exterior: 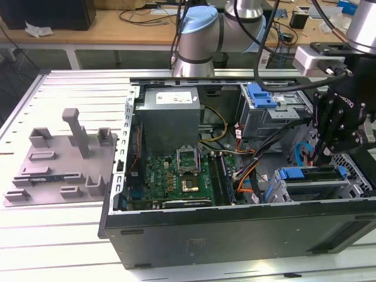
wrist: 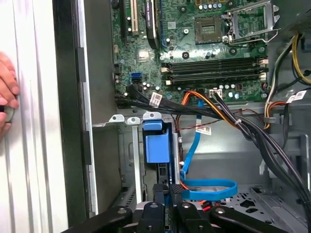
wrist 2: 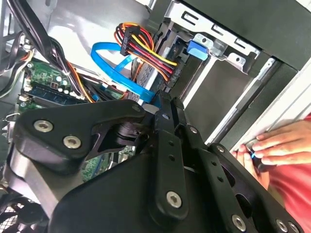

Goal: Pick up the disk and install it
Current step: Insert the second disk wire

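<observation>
The disk [exterior: 308, 173] sits edge-up in the grey drive cage [exterior: 317, 189] at the near right corner of the open computer case, with its blue carrier frame [wrist: 157, 145] showing. My black gripper [exterior: 322, 155] hangs just above that cage. In both wrist views its fingers are nearly closed, most likely on something thin, close to the blue frame; their tips [wrist: 170, 191] [wrist 2: 164, 99] point into the case. I cannot tell whether they touch the disk. A blue flat cable [wrist: 209, 187] and a bundle of coloured power wires [wrist 2: 146, 53] run right beside the fingers.
A second cage with a blue latch [exterior: 261, 97] stands at the back right beside the grey power supply [exterior: 170, 117]. The green motherboard [exterior: 182, 173] lies mid-case. A person's hand [wrist 2: 277, 145] [wrist: 5, 92] rests outside the case wall. A grey fixture [exterior: 64, 161] sits on the exterior view's left.
</observation>
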